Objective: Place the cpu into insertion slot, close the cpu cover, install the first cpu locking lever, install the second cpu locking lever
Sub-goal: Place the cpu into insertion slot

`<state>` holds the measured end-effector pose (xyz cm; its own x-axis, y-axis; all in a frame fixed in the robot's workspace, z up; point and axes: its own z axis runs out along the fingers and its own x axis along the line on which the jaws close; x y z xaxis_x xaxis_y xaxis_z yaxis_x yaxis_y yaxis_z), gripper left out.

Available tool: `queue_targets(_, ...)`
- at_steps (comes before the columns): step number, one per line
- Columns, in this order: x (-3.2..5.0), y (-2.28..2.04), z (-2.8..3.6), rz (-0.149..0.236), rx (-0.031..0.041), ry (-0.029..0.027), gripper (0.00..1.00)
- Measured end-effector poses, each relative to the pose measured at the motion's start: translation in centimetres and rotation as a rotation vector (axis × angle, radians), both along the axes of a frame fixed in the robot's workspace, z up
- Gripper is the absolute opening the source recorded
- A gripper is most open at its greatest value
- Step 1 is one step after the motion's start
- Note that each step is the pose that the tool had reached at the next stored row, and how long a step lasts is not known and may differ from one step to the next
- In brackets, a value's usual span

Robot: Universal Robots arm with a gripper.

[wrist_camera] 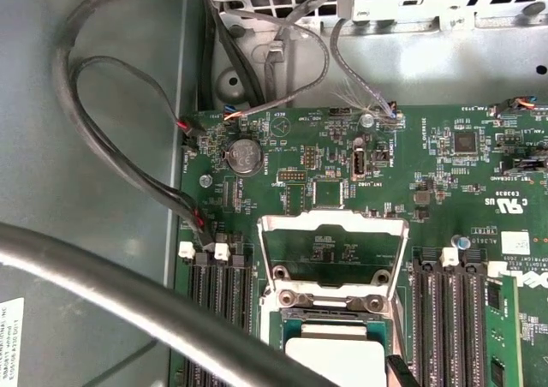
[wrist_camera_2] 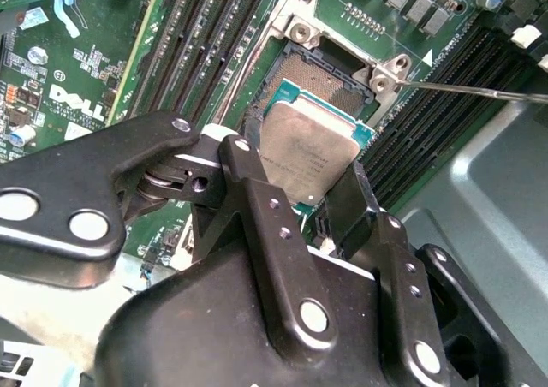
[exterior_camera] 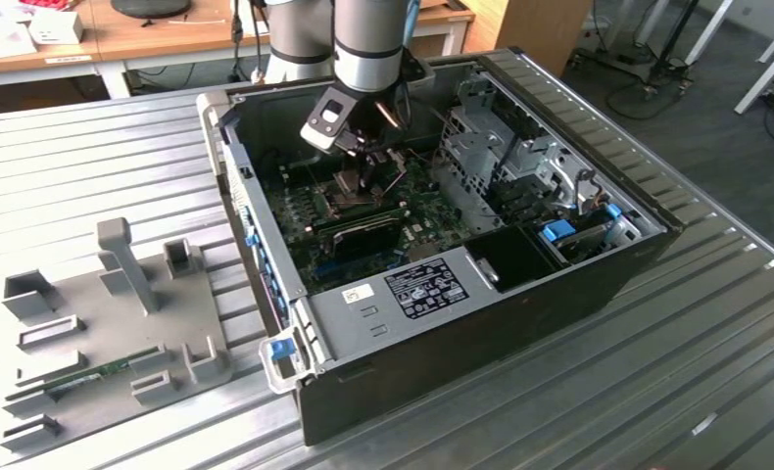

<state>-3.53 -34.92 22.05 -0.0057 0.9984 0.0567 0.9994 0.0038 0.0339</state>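
Jaws closed on the cpu (wrist_camera_2: 306, 151) — apparently tilted — over the insertion slot (wrist_camera_2: 321, 70); cpu cover (wrist_camera: 334, 226) stands open. Advised: level it, align corners, lower gently.

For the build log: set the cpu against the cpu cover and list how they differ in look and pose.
The cpu is a solid dull grey plate; the cpu cover is an open silvery frame with the board showing through its window. The cpu is held in the pincer, tilted over the insertion slot; the cpu cover stands swung open, untouched. Both are square and metallic.
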Motion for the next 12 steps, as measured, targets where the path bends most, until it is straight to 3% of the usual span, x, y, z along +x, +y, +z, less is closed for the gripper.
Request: queue_targets(12,0.00,0.00,-0.03,0.000,-0.0001,0.0001,0.54)
